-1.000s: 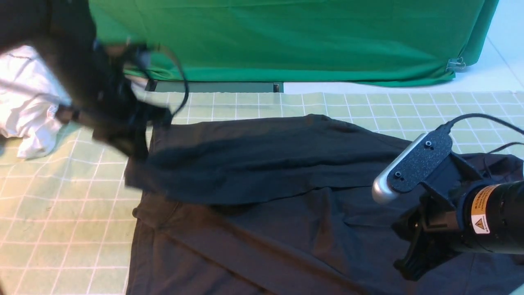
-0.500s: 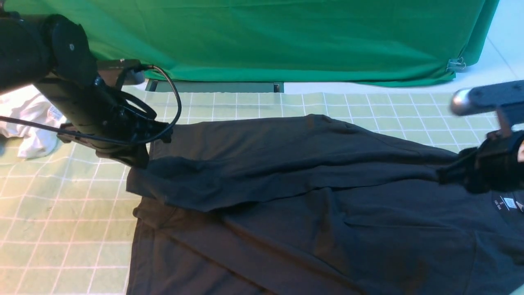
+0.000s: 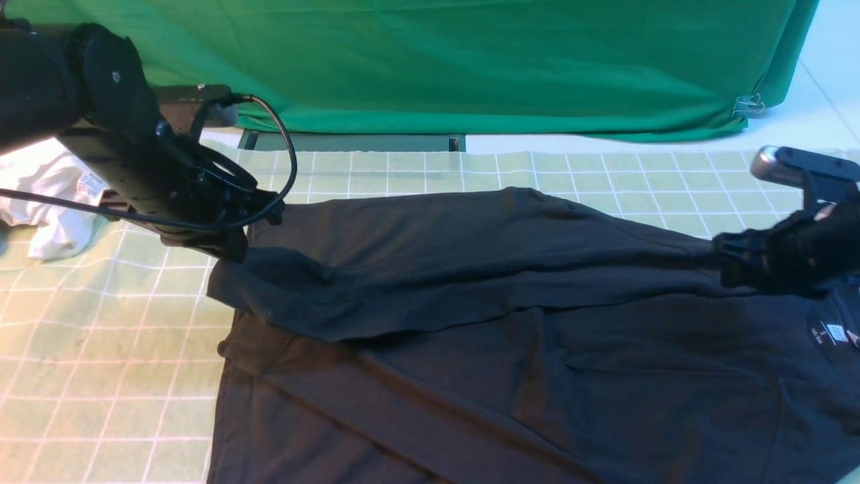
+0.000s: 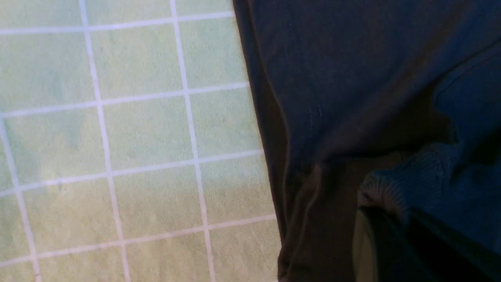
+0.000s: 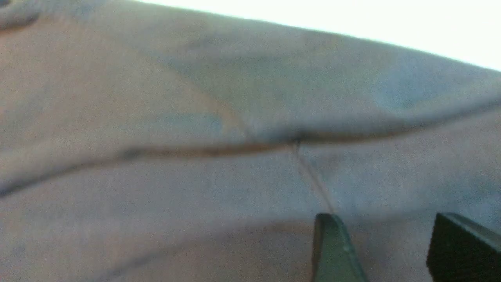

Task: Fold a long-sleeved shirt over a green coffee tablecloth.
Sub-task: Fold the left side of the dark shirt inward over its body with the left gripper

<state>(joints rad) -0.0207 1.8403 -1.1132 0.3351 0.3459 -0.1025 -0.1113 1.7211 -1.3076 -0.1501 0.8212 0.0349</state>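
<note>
1. Nearest the robot, the long-sleeved shirt point(image 3: 470, 390) lies spread on the green coffee tablecloth point(image 3: 101, 336). Its white neck label point(image 3: 835, 332), hidden behind the right arm a second ago, now shows at the right edge.
2. One sleeve point(image 3: 470, 269) is folded across the shirt's body from right to left.
3. The right gripper point(image 3: 729, 263), higher and nearer a second ago, now sits farther back at the sleeve's shoulder end. Its fingers point(image 5: 332, 246) stand apart, released, with cloth just beyond them.
4. The left gripper point(image 3: 232, 245), a moving blur a second ago, is now sharp at the sleeve's far-left corner, clenched on the shirt beside the ribbed cuff point(image 4: 407, 180).
5. Farther left lies a white garment point(image 3: 47, 202); a deep-green cloth point(image 3: 470, 60) hangs behind.
</note>
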